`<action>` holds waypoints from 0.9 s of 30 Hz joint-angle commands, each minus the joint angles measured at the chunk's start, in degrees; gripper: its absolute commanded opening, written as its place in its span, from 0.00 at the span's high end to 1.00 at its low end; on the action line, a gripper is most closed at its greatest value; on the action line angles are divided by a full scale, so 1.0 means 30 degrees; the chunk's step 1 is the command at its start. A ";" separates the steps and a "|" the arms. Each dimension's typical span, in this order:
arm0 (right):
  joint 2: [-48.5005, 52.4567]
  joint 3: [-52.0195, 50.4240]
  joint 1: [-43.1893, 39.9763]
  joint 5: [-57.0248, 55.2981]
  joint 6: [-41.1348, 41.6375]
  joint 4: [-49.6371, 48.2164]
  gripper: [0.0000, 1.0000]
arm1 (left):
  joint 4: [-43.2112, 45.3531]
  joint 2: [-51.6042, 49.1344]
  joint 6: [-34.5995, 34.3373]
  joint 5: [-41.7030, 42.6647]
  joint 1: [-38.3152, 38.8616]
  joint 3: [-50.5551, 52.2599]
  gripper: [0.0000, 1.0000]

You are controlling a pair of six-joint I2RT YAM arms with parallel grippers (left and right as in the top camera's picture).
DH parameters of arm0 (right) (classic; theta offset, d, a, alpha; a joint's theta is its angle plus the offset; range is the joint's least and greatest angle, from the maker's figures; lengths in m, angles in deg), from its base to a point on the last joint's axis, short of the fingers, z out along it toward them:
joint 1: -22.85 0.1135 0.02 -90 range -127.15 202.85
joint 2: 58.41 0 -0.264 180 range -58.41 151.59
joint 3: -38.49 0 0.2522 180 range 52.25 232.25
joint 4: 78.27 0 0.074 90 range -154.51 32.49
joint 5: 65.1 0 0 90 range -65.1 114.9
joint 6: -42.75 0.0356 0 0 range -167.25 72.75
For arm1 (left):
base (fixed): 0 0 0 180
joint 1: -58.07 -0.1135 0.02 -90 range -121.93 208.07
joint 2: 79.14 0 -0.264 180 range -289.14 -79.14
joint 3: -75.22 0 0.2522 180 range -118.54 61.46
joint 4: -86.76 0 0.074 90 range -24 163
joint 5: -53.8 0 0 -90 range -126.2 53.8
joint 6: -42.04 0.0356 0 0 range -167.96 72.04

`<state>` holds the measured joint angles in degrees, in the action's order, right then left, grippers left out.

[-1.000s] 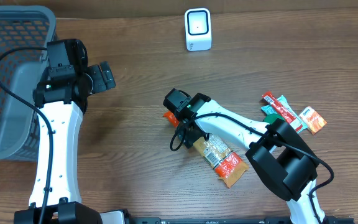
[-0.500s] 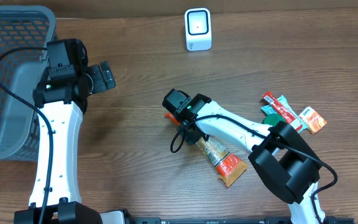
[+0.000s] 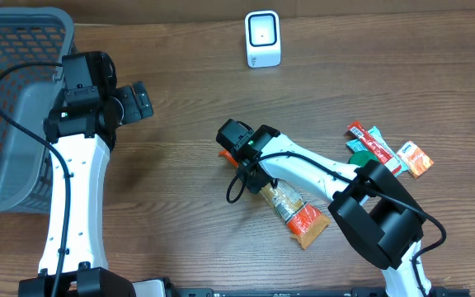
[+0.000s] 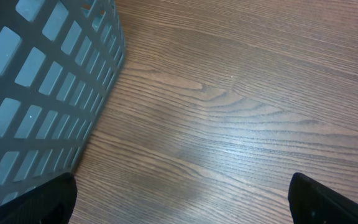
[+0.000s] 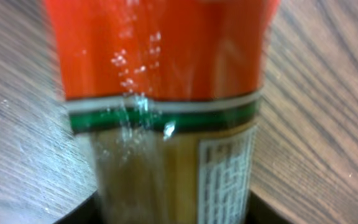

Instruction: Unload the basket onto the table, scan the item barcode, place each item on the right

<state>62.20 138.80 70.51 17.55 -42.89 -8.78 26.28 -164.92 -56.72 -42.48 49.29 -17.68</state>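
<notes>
A snack packet [image 3: 293, 209] with orange ends and a clear middle lies on the wooden table in the overhead view. My right gripper [image 3: 252, 175] stands over its upper-left end. In the right wrist view the packet [image 5: 166, 93] fills the frame, and a white printed label [image 5: 225, 174] shows on its clear part. There my right gripper [image 5: 173, 214] has a dark finger against each side of the packet, so it is shut on it. A white scanner [image 3: 263, 39] stands at the back of the table. My left gripper [image 3: 138, 103] hangs open beside the basket, holding nothing [image 4: 182, 205].
A grey mesh basket [image 3: 15, 107] fills the far left, and its wall [image 4: 42, 81] shows in the left wrist view. Several more snack packets [image 3: 386, 150] lie in a heap at the right. A black cable loops beside the right gripper.
My right gripper's jaws have closed in on the packet's sides. The packet has not turned, its lower end staying in place. The left arm has not moved.
</notes>
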 commanded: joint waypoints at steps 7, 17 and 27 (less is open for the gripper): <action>0.0627 -0.0619 -0.0051 -0.0364 0.0117 0.1005 0.29 | 0.0073 -0.0138 0.0357 -0.0095 -0.0058 -0.0189 0.00; 0.0619 0.1428 -0.0051 -0.1158 0.0044 0.3628 0.16 | 0.0080 -0.0138 0.0357 -0.0095 -0.0051 -0.0189 0.00; 0.0627 0.1137 -0.0117 0.1071 -0.1115 0.3585 0.09 | 0.0073 -0.0138 0.0357 -0.0095 -0.0051 -0.0197 0.00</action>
<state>63.28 141.59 70.29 18.31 -44.60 2.82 26.28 -164.92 -56.72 -42.48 49.29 -17.68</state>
